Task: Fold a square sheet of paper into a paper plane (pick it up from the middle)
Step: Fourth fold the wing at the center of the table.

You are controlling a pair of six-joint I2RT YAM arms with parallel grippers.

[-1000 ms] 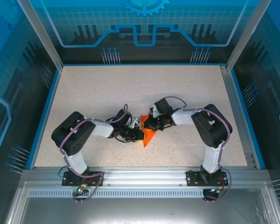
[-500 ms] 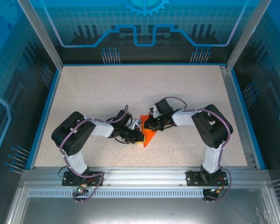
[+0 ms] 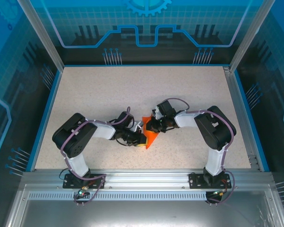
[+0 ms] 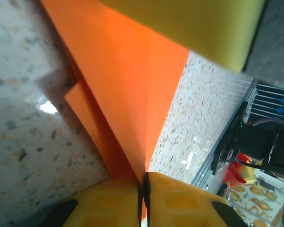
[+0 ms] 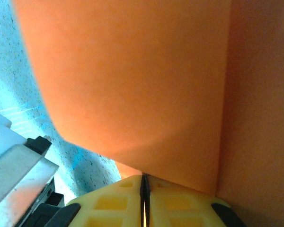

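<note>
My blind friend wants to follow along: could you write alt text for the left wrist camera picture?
Two yellow fingers at the bottom edge pinch a folded bright orange paper, whose centre crease runs up from them. Behind it is a speckled table, and another yellow part crosses the top.

I'm working in a lab robot cell. Blue printed panels (image 3: pixel 146 28) and an aluminium frame (image 3: pixel 42 35) enclose the speckled table (image 3: pixel 132 90).

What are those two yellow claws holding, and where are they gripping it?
Both pinch the folded orange paper. The left gripper is shut on its narrow creased tip; the right gripper is shut on the edge of a flat flap.
</note>
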